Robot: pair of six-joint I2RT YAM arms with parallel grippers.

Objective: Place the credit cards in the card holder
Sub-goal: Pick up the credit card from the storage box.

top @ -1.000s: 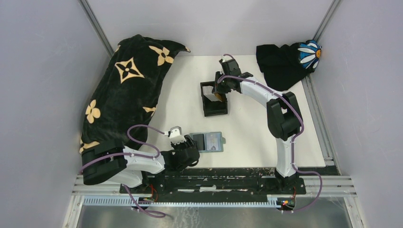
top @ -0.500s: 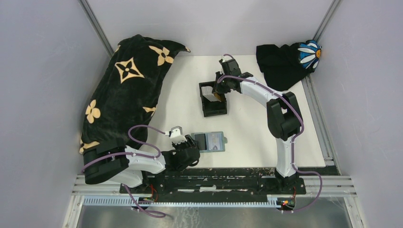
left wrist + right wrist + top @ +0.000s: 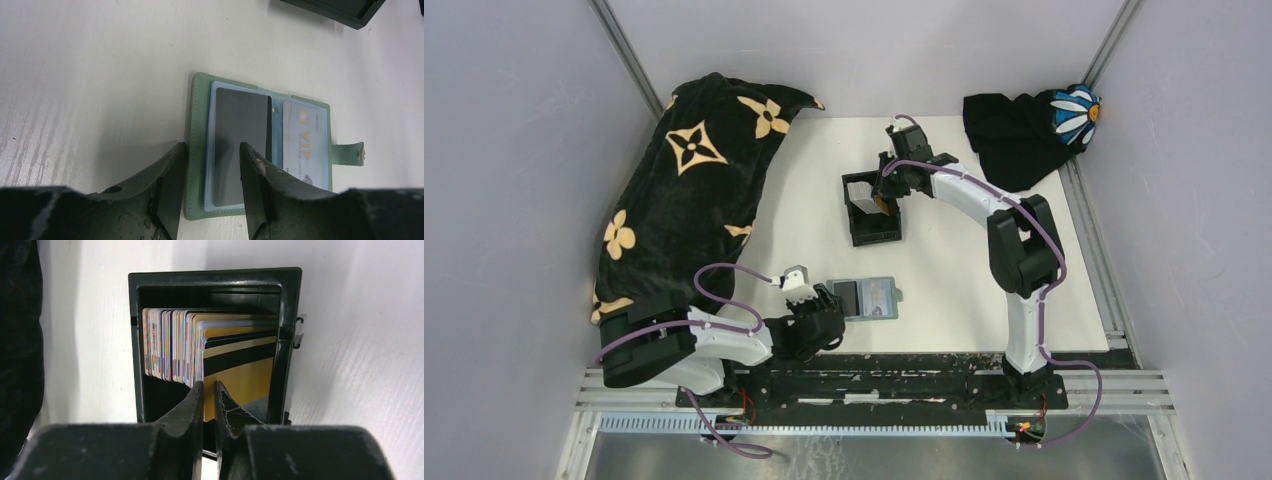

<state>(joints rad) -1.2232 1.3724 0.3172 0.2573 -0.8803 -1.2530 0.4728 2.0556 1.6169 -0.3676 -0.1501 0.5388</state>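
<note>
Right end effector (image 3: pixel 209 390) pinching gold card (image 3: pixel 245 375) in black box (image 3: pixel 215 277); left end effector (image 3: pixel 211 148) half-wide astride green wallet's (image 3: pixel 197 100) edge

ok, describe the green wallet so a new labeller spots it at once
On the white table, look at the near edge, by the left gripper: the green card wallet lies open flat. Unlike the black box farther back, it is pale green, with a dark grey card sleeved inside and a snap tab.
</note>
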